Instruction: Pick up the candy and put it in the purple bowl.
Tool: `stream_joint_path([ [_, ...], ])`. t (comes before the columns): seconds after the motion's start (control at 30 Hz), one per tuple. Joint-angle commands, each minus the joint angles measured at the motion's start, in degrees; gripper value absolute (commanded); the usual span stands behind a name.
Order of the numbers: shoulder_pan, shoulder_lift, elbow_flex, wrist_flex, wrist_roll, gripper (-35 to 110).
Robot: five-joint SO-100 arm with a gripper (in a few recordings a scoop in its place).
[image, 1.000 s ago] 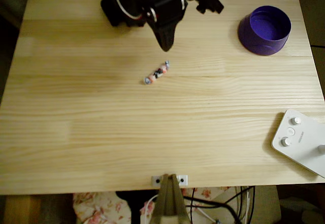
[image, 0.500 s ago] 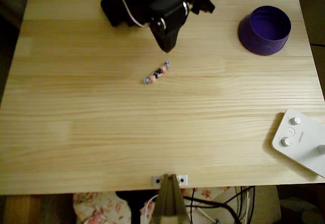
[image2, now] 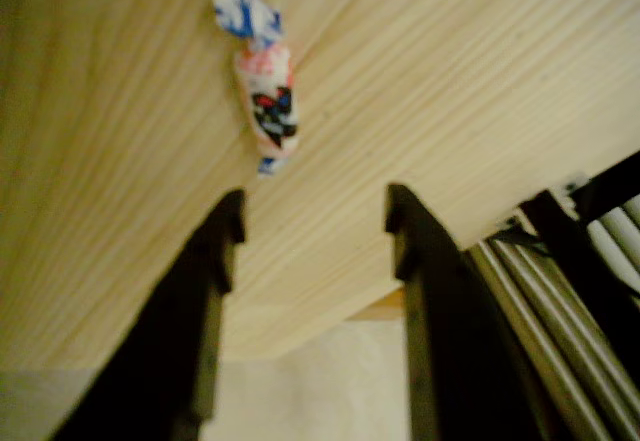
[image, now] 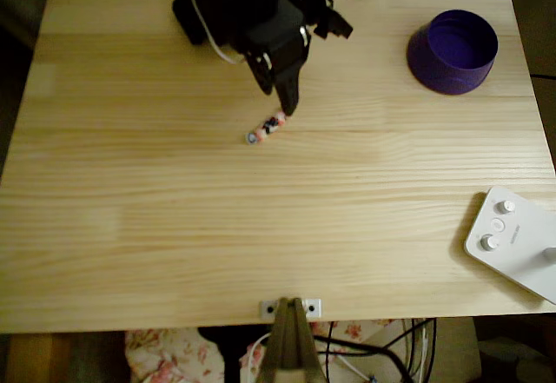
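At the twelve o'clock edge of the wooden table (image: 130,227) in the overhead view, the black arm leans toward the middle, and its gripper (image: 285,105) tapers to a tip just above the candy (image: 266,128). Seen from the wrist, the gripper (image2: 312,223) is released, its two dark fingers (image2: 212,251) spread with bare wood between them, and the candy (image2: 264,91) lies on the table toward eleven o'clock of that gap, apart from both fingers, one twisted bluish end pointing away. This looks like the approach before the pick-up: the next move seems to call for bringing the fingers down either side of the wrapper, then closing. Off at two o'clock from the candy, well apart, stands the purple bowl (image: 453,51), its lighter inside holding nothing visible.
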State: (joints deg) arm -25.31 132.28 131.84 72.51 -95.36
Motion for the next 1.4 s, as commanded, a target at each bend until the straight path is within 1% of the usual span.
stream_joint_path([
  [0.0,0.1,-1.1,-0.2,-0.9,-0.8,19],
  [0.27,0.6,-7.3,-0.4,-3.2,-0.7,20],
  [0.47,0.8,-9.8,0.2,-3.9,-1.0,20],
  [0.83,2.1,-14.1,0.6,-8.8,-2.1,20],
  [1.37,3.3,-19.1,0.4,-11.9,-3.9,20],
])
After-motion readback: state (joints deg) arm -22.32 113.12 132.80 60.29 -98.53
